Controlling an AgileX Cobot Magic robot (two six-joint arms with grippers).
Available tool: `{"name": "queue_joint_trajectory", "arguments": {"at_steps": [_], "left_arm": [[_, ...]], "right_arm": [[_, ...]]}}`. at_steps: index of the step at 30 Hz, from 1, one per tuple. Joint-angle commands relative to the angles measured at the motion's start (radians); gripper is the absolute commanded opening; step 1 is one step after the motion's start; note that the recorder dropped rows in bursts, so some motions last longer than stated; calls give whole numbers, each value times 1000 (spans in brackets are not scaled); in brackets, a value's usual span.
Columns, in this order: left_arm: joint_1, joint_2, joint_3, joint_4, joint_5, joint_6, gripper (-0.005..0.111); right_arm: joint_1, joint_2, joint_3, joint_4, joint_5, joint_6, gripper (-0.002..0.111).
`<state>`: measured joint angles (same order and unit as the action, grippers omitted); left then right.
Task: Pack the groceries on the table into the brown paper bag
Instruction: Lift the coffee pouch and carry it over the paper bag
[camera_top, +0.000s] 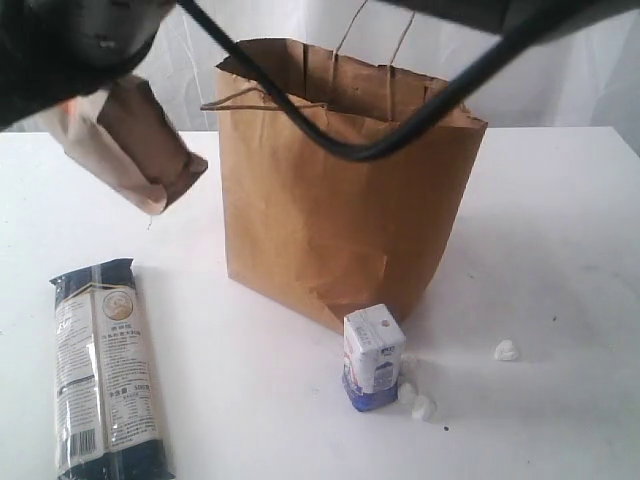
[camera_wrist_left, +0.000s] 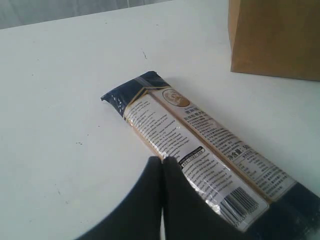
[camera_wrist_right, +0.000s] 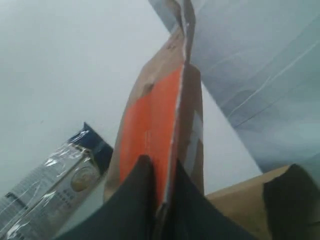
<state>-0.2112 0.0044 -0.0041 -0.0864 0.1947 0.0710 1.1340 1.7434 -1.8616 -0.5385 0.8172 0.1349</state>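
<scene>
The brown paper bag (camera_top: 340, 200) stands open in the middle of the table (camera_top: 560, 250). My right gripper (camera_wrist_right: 162, 170) is shut on the brown-orange pouch (camera_wrist_right: 155, 115), which hangs tilted in the air left of the bag (camera_top: 130, 150). The long dark-blue noodle packet (camera_top: 105, 370) lies flat at the front left. My left gripper (camera_wrist_left: 162, 160) hovers shut and holds nothing, its tips over the edge of the noodle packet (camera_wrist_left: 200, 145). A small white-blue carton (camera_top: 373, 357) stands upright just in front of the bag.
White crumbs (camera_top: 506, 350) lie right of the carton, and more crumbs (camera_top: 420, 405) beside it. A black cable (camera_top: 330, 140) sags across the bag's mouth. The bag's corner (camera_wrist_left: 275, 40) is beyond the packet in the left wrist view.
</scene>
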Motion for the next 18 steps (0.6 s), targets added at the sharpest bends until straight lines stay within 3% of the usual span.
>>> {"name": "queue_joint_trajectory", "arguments": {"at_steps": [1, 8, 18], "left_arm": [[1, -4, 4, -8, 0, 0, 0], [1, -4, 4, -8, 0, 0, 0], [1, -4, 4, -8, 0, 0, 0]], "right_arm": [[5, -25, -77, -159, 4, -8, 0], [-1, -74, -96, -438, 54, 64, 0], [-21, -107, -97, -604, 72, 148, 0]]}}
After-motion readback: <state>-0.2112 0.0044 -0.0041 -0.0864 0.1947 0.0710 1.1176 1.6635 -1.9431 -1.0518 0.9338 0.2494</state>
